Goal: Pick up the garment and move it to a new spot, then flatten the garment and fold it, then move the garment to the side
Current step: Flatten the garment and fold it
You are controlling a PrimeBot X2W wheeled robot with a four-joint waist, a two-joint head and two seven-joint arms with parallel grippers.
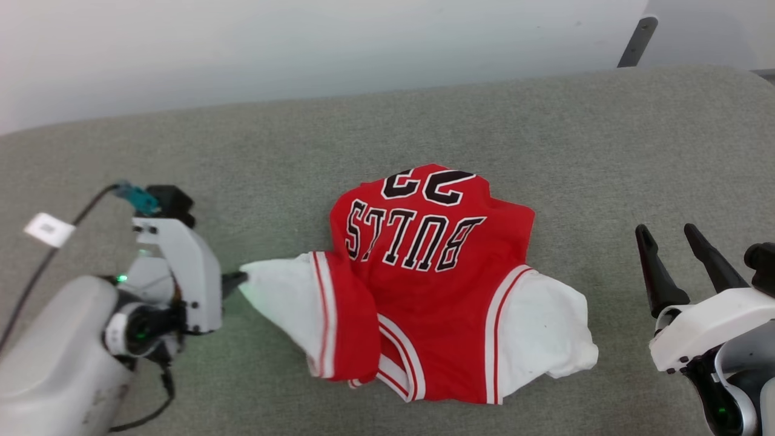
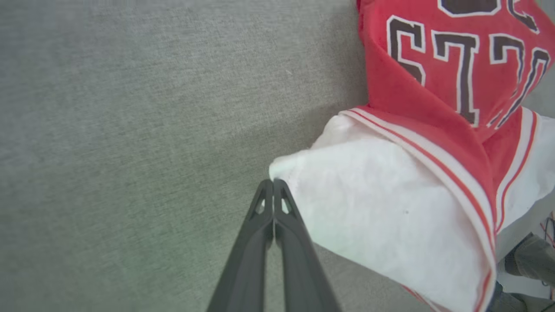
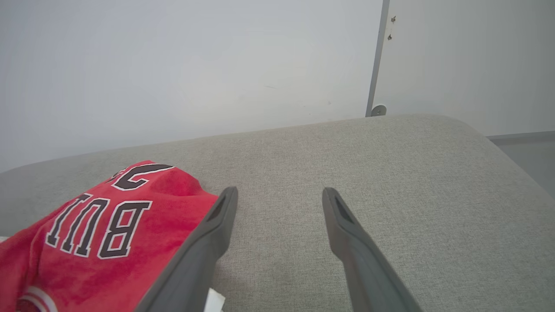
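Garment [image 1: 424, 266], a heap on grey cushion [image 1: 545, 121].

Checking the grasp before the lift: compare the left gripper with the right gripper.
The left gripper has its jaws shut; the right gripper has its jaws wide apart. The left gripper's tip meets the point of the garment's white sleeve, though whether cloth is pinched isn't plain; the right gripper is clear of the garment, over bare grey cushion. Both have long dark fingers.
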